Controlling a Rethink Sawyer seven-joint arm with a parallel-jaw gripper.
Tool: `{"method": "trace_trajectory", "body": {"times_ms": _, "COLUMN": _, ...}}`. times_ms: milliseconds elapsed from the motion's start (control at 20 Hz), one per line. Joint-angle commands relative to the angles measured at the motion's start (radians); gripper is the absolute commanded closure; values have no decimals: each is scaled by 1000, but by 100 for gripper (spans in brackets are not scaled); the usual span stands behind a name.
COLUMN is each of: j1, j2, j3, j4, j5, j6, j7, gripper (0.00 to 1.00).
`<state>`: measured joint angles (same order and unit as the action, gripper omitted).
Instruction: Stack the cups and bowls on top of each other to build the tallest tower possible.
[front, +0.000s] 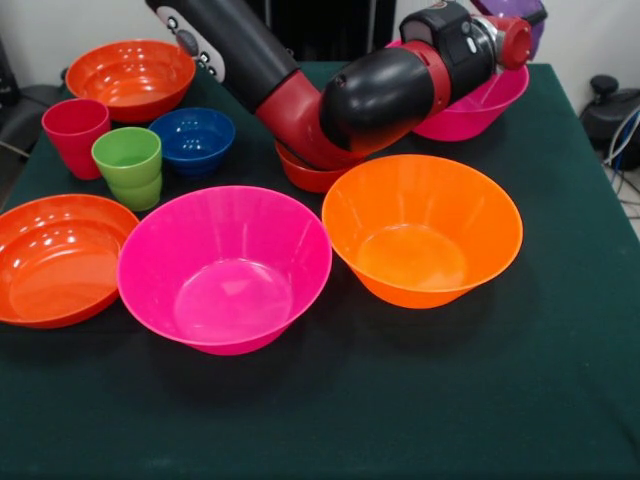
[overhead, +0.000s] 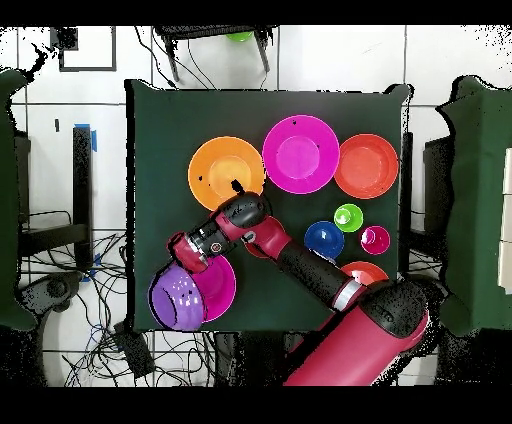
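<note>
Showing overhead only: purple bowl (overhead: 178, 296) whole

Purple bowl (overhead: 176, 296) over pink bowl (overhead: 222, 290)

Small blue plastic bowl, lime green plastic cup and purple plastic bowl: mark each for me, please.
Small blue plastic bowl (front: 193, 136): front view, on its inner wall.
Lime green plastic cup (front: 128, 168): front view, on its outer side wall.
Purple plastic bowl (overhead: 177, 298): overhead view, on its inside bottom.

Seven bowls (front: 421, 228) and two cups (front: 129, 166) on the table (front: 420, 400).
</note>
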<state>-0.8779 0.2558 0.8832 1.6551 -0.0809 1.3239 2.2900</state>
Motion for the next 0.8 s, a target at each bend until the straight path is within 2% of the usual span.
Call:
{"method": "trace_trajectory", "body": {"times_ms": 50, "j1": 60, "j2": 112, "j3": -79, "j4": -184, "j5": -19, "j6": -80, "j7": -210, "gripper": 100}}
{"method": "trace_trajectory", "body": {"times_ms": 800, "j1": 63, "j2": 230, "j3": -125, "j4": -217, "j5": -76, "j6": -162, "j7": -308, "gripper": 100}}
